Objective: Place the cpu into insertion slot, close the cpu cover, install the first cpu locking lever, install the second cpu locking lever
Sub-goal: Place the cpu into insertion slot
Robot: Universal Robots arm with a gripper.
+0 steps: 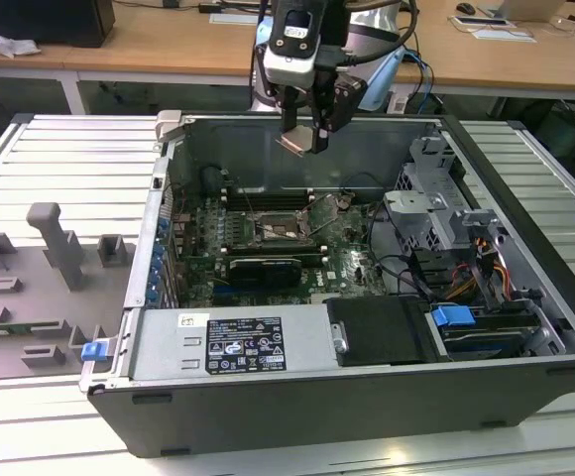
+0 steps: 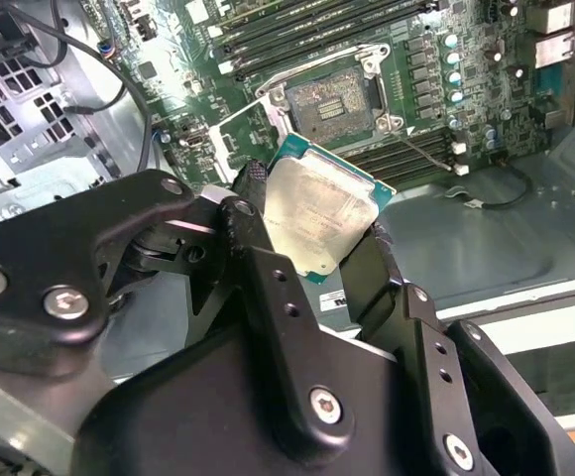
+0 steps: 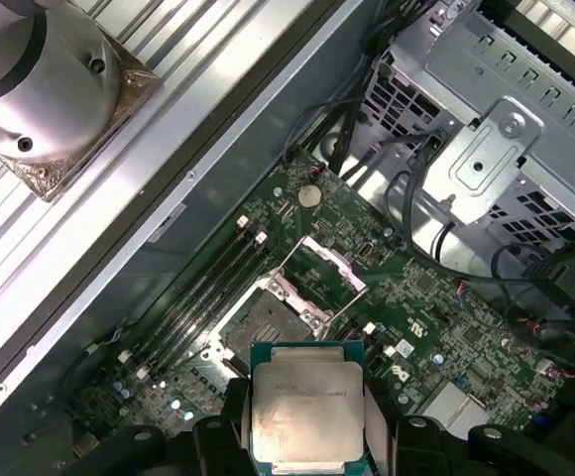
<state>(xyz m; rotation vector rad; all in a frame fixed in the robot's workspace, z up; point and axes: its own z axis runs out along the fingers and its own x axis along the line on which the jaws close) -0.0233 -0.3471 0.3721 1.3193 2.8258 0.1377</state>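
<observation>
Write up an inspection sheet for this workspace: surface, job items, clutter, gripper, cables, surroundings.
Surface: slatted metal table carrying the open computer case.
Job's things: the cpu is held in the air above the board. The insertion slot is empty. The cpu cover is swung open.
Clutter: grey fixture block beside the case, at the exterior view's left.
Gripper: the gripper is shut on the cpu's edges, over the case.
Cables: black cables and coloured wires near the drive cage, apart from the slot.
Surroundings: wooden desks behind, with papers.
</observation>
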